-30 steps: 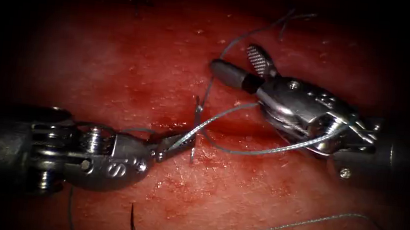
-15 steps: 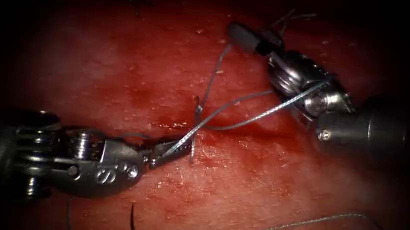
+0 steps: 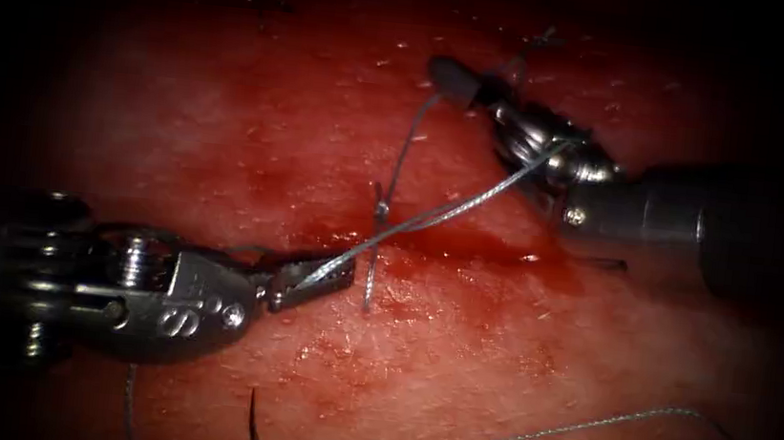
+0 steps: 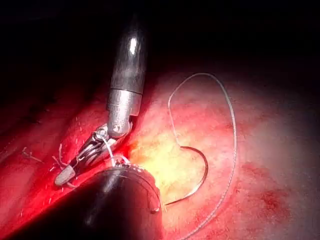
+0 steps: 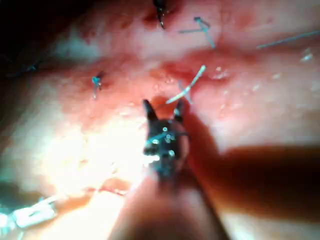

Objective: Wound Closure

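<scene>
Left tool (image 3: 314,278): clamped on thread (image 3: 440,217) at the cut (image 3: 466,244). Right tool (image 3: 458,81), two o'clock: grip cannot be told. Needle (image 3: 254,432) free, six o'clock. Stitch placed; knot unfinished.

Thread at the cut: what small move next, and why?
Probably ease the left claw leftward, gently: it grips the thread, which crosses the cut and wraps round the right claw. The needle lies free on the tissue.

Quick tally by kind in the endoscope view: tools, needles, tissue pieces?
Steel needle-driver tools: 2, left tool gripping grey thread, and right tool with the thread wrapped round it
Dark curved needle: 1, lying free on the tissue
Red pork tissue: 1
Total: 4
</scene>
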Available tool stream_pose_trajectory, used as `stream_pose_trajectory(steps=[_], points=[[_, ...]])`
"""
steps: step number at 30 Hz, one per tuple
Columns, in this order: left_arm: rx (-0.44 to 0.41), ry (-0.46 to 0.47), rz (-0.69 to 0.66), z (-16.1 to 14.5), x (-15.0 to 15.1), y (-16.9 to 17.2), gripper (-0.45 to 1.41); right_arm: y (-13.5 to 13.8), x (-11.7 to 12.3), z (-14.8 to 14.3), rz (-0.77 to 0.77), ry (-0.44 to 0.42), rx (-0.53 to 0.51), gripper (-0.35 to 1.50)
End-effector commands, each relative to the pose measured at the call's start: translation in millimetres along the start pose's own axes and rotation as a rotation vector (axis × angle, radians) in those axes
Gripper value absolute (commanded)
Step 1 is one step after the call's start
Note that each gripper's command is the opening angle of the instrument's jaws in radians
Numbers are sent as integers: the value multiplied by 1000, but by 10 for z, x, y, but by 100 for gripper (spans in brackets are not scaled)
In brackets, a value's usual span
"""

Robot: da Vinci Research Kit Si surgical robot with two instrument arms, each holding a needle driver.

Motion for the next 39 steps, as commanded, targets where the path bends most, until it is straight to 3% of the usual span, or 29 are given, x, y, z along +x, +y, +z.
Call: stream_pose_trajectory(steps=[1,5,8,10,11,12,21,26,39], points=[[-3,4,11,7,1,1,-45,-1,-2,9,1,4,3,111],[-30,14,19,6,0,1,-45,-7,1,17,8,12,3,106],[-42,13,22,5,0,2,-45,-11,2,23,18,16,-2,83],[-47,12,25,3,-1,4,-45,-13,2,25,7,18,-3,34],[-51,12,26,2,-3,4,-45,-14,2,24,2,24,-5,-6],[-52,13,27,1,-4,4,-45,-14,3,24,2,28,-18,-35],[-50,-32,-37,-12,-31,-25,-45,-23,3,-2,-98,22,-50,-35],[-35,-83,-88,-12,-57,-60,-45,-43,-2,-28,-205,25,6,-35],[-15,-148,-198,38,-138,-143,-45,-100,-56,-89,-317,-12,133,-35]])
